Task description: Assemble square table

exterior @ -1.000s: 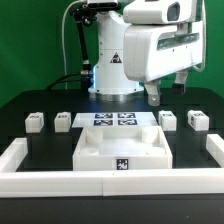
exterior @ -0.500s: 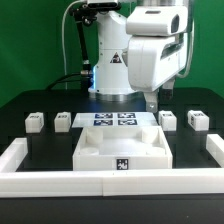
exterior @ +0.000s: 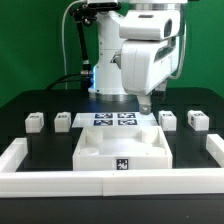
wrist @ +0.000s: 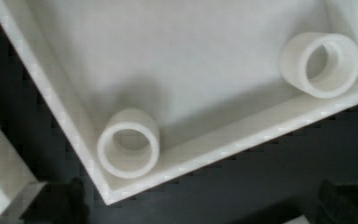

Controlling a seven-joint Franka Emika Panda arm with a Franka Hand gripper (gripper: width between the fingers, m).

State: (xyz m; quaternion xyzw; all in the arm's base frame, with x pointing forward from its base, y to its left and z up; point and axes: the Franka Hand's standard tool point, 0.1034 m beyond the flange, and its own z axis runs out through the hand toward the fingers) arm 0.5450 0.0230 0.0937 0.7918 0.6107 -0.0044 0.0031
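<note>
The square table's white slab lies at the front middle of the black surface, with a black-white tag on its near edge. Four small white leg blocks stand in a row behind it: two on the exterior view's left and two on its right. My gripper hangs above the table behind the slab, near the right pair of legs. In the wrist view the slab shows a corner with two round sockets. The gripper is open and empty, its dark fingertips wide apart.
The marker board lies flat between the leg pairs. A long white rim borders the black surface on the left, right and front. The robot's base stands at the back.
The arm and gripper have moved toward the exterior view's left, from over the right legs toward the middle. The slab and legs have not moved.
</note>
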